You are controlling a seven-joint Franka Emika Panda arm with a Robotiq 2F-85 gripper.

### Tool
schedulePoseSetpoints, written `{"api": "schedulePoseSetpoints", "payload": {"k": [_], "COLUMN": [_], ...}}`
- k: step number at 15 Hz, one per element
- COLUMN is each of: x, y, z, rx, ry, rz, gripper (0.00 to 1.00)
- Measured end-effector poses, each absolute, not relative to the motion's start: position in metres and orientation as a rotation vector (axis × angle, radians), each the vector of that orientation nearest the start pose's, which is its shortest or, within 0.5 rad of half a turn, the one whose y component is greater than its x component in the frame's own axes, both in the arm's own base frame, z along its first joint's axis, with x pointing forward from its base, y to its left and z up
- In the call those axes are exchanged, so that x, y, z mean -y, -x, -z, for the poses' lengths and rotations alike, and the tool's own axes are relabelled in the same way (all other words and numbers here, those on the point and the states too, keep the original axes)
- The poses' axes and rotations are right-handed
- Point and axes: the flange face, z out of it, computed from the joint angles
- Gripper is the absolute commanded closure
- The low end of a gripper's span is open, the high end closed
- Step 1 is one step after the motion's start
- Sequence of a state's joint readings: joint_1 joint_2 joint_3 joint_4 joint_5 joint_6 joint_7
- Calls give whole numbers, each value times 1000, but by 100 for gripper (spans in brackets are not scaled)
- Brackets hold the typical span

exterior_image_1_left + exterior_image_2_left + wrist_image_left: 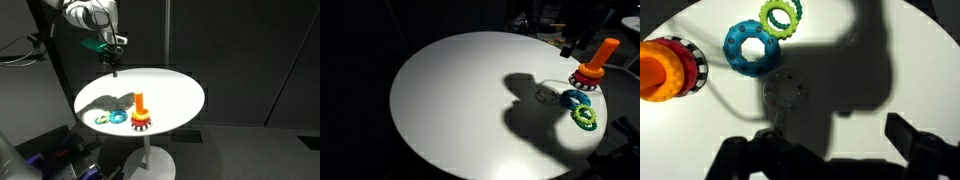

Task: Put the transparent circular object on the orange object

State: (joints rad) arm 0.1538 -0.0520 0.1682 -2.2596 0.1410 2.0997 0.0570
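Observation:
The transparent circular object [787, 92] lies flat on the white table, faint inside the arm's shadow, and also shows in an exterior view [546, 95]. The orange object [141, 103] is an upright orange peg on a black-and-white base [141, 121]. It shows in the other exterior view [605, 52] and at the left edge of the wrist view [655, 70]. My gripper [830, 145] is open and empty. It hangs high above the table [115, 66], and the clear ring lies just beyond its fingertips in the wrist view.
A blue-teal ring [752, 48] and a green ring [781, 15] lie close together near the clear ring and the peg's base, also in both exterior views [117, 117] [585, 118]. The round white table [175, 90] has edges all around.

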Motion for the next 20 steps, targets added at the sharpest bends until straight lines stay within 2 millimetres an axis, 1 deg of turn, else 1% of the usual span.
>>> {"api": "schedulePoseSetpoints", "payload": {"k": [3,6,8,11,14,20], "x": [-159,-151,-146,-140,-139,-139], "y": [-461,-453,-452,-454,-456,-457], "z": [-355,-333,-319,-301,-293,-291], "rx": [350,415,445,449,443,443], "ry": [3070,3120,3146,3160,3156,3155], "rz": [-236,-228,-204,-167,-162,-164], "gripper": [0,0,0,0,0,0]}}
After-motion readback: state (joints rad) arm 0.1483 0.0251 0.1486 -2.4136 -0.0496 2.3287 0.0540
